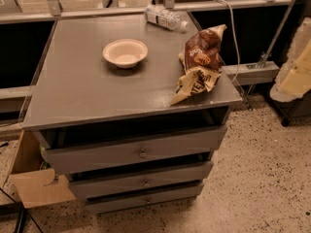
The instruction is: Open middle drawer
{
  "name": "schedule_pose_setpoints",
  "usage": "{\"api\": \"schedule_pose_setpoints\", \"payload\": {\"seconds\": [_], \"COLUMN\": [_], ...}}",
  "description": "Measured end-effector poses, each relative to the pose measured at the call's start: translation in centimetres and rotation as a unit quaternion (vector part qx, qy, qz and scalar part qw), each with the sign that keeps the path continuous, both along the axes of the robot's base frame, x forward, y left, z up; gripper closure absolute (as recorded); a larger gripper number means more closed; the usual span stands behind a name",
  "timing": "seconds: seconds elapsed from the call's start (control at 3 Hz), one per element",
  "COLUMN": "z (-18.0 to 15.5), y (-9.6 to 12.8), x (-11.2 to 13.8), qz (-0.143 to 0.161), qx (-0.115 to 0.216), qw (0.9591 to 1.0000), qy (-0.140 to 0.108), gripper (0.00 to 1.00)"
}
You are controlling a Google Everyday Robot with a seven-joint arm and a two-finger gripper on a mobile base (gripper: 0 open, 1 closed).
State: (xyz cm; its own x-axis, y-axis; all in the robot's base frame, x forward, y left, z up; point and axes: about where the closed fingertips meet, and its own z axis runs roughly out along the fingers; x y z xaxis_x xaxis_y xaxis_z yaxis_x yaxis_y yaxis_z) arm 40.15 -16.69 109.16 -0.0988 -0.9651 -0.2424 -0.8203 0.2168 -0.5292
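The grey cabinet (97, 101) has three grey drawer fronts stacked at its front. The middle drawer (170, 174) is the mid-sized front, with a small round metal knob (146, 182). It sits below the widest top drawer (97, 155) and above the narrowest bottom drawer (165, 196). The fronts step back from top to bottom, with dark gaps between them. My gripper (295, 69) is a blurred cream-coloured shape at the right edge of the view. It is to the right of the cabinet, well above its top, well away from the knob and touching nothing.
On the cabinet top stand a white bowl (125, 52), a brown snack bag (200, 57) near the right front corner and a plastic bottle (164, 17) lying at the back. A cardboard box (34, 183) stands left of the cabinet. Speckled floor (262, 178) lies to the right.
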Motion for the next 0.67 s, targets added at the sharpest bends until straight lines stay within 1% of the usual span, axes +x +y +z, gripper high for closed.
{"api": "schedule_pose_setpoints", "payload": {"seconds": [0.67], "z": [0.00], "y": [0.00], "x": [0.00], "qz": [0.000], "qx": [0.000], "qw": [1.0000], "qy": [0.000], "gripper": [0.00]}}
